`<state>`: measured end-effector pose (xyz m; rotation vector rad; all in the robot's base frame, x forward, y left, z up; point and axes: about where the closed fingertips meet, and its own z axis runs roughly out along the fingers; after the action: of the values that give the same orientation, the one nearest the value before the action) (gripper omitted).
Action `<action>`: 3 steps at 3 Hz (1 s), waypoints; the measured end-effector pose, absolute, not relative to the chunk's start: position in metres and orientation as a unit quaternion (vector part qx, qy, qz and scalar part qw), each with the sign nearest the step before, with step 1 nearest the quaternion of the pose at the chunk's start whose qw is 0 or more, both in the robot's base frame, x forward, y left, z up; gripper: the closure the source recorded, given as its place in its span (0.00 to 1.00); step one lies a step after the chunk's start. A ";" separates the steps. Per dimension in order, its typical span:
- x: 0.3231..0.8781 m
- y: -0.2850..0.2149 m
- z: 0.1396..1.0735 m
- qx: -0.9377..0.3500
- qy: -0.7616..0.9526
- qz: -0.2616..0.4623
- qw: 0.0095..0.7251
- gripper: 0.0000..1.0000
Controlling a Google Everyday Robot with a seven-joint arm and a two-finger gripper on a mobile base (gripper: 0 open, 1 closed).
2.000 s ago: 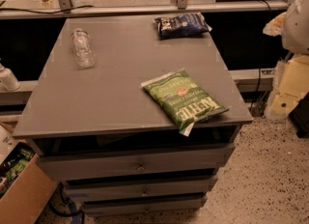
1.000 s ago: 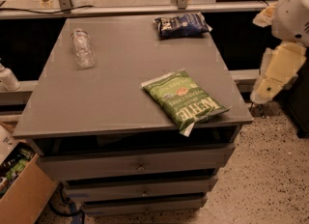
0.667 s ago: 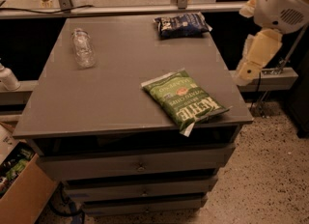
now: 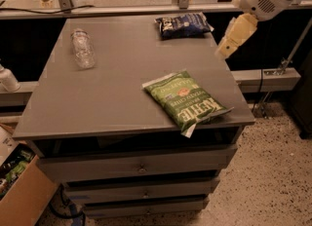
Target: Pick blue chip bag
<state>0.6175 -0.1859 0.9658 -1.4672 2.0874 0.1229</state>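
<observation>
- Our gripper (image 4: 228,45) hangs off the counter's (image 4: 122,93) right edge near the far corner. We cannot tell whether it is open or closed, and it touches nothing.
- We see the blue chip bag (image 4: 183,25) lying flat at the counter's far right corner, just beside the gripper but apart from it.
- A green chip bag (image 4: 187,101) lies at the counter's near right, one corner overhanging the front edge.
- A clear plastic bottle (image 4: 83,48) lies on the counter's far left.
- Nothing on the counter sits between gripper and blue bag.
- Left of the counter on the floor, a cardboard box (image 4: 22,196) holds green packets.
- Since two seconds ago the gripper has swung in toward the counter; both bags and the bottle have stayed put.
</observation>
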 end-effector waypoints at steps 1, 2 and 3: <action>0.660 -0.195 0.946 -0.496 0.805 0.085 0.314 0.00; 0.660 -0.195 0.946 -0.496 0.805 0.085 0.314 0.00; 0.667 -0.195 0.941 -0.483 0.806 0.102 0.328 0.00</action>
<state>0.6671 -0.1954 0.9413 -1.2653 2.1095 0.2660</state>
